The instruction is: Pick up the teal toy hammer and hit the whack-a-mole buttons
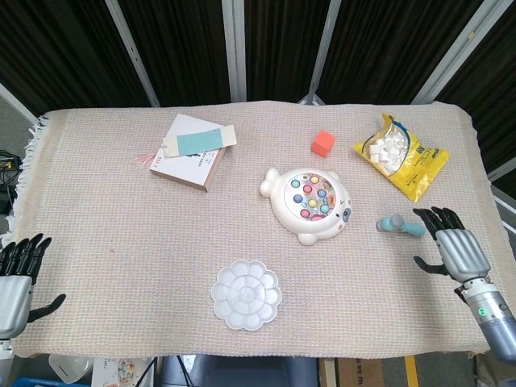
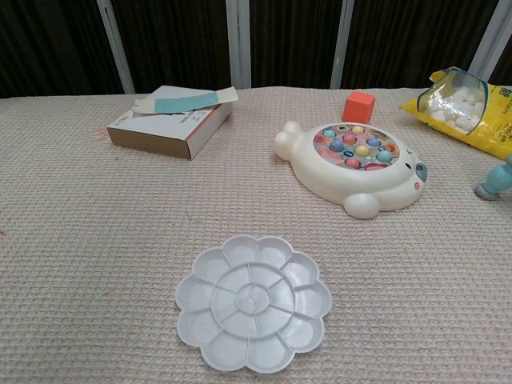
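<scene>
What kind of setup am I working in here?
Likely a lab tabletop rig, not a home: a woven cloth covers the table, dark curtains with metal poles stand behind it, and unrelated props are laid out, like the mole toy and palette.
</scene>
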`<act>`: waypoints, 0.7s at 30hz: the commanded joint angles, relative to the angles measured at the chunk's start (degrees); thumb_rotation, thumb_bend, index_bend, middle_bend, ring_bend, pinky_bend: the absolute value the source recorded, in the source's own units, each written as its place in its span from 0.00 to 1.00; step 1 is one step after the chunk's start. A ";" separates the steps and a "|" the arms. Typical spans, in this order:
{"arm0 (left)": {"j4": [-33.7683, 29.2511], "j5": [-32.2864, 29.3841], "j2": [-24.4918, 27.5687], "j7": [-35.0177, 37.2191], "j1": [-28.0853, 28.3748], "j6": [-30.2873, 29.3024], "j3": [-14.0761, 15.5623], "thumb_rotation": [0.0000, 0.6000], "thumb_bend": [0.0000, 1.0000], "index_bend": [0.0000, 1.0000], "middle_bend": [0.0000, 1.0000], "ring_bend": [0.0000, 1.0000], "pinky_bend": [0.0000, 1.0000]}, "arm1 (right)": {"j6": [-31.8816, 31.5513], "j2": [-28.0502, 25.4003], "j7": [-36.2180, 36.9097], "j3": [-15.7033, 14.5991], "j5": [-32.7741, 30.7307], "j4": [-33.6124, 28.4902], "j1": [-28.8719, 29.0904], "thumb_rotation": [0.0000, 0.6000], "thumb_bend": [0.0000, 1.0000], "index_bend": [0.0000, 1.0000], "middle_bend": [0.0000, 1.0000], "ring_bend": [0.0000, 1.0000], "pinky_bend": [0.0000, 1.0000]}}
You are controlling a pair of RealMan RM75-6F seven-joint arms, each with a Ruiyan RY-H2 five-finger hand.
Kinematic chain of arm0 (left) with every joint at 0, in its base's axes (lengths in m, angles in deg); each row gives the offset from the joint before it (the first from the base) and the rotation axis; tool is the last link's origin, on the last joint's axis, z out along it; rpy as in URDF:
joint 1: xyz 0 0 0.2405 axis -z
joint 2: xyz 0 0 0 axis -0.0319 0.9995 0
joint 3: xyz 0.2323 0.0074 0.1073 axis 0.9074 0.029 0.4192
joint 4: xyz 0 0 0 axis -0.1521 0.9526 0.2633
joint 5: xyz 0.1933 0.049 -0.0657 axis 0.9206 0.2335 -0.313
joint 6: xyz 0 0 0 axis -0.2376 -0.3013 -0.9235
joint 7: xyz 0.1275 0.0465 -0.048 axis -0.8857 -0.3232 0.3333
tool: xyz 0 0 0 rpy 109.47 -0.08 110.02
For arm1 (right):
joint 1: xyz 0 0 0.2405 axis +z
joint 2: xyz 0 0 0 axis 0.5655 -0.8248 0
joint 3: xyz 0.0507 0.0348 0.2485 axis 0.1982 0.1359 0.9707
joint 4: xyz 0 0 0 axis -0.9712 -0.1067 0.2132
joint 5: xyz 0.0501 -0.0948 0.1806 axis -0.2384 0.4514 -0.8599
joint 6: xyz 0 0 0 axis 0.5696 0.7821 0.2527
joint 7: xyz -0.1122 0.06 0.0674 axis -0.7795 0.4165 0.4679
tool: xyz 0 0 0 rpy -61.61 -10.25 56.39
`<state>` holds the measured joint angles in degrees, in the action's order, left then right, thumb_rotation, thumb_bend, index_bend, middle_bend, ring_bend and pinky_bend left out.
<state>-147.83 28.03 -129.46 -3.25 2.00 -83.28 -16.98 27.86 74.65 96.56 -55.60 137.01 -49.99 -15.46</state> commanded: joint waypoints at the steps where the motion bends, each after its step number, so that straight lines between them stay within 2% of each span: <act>1: -0.78 0.10 -0.01 -1.06 0.15 0.18 0.01 1.00 0.15 0.00 0.00 0.00 0.00 | 8.18 0.42 3.08 1.04 -2.74 4.72 5.42 1.00 0.30 0.10 0.15 0.08 0.01; 8: -2.54 -0.03 0.01 -3.30 0.24 0.33 0.03 1.00 0.15 0.00 0.00 0.00 0.00 | 17.12 4.06 5.66 1.04 -4.13 11.67 10.86 1.00 0.30 0.13 0.18 0.09 0.01; 21: -4.24 -0.70 -0.19 -5.87 0.65 1.16 -0.05 1.00 0.15 0.00 0.00 0.00 0.00 | 21.96 9.97 10.66 -0.75 -3.38 21.40 13.85 1.00 0.32 0.22 0.25 0.15 0.04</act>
<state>-152.03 27.37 -129.63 -9.07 2.62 -82.16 -17.01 49.38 83.97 106.70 -56.01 133.48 -29.42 -1.86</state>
